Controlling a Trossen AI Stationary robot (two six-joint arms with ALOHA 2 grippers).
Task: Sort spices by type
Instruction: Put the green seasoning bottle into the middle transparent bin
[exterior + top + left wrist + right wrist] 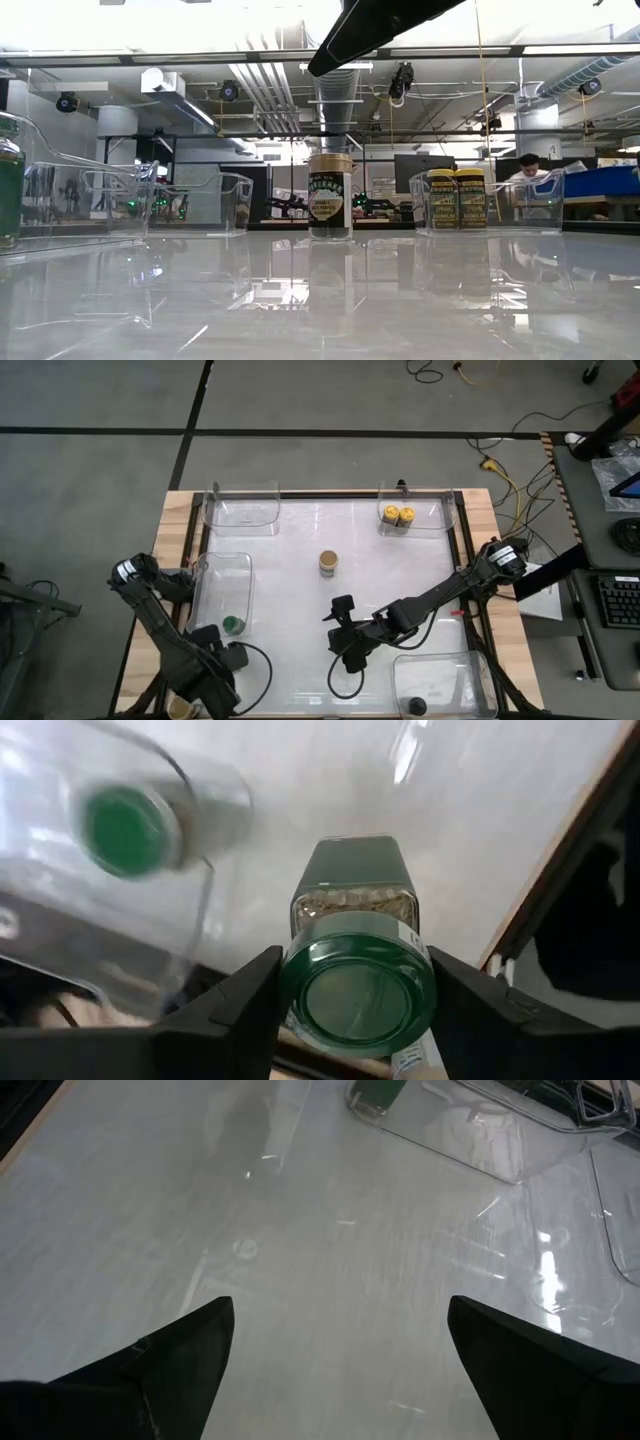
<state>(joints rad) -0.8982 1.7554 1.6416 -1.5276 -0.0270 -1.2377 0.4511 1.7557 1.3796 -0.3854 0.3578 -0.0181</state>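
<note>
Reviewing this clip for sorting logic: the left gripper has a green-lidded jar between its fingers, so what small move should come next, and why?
Probably carry the held green-lidded jar over the left bin and lower it in. The left gripper is shut on it, and the other green-lidded jar already stands in that bin. The right gripper waits open at mid-table.

The left arm reaches along the table's left side toward its near left corner, where the left gripper [355, 1010] has its two dark fingers [235, 1010] clamped on the lid end of a green-lidded jar [358, 990]. The right arm stretches from the right edge across to the table's middle front. The right gripper [340, 1370] hangs over the bare tabletop, fingers spread wide, holding nothing.
</note>
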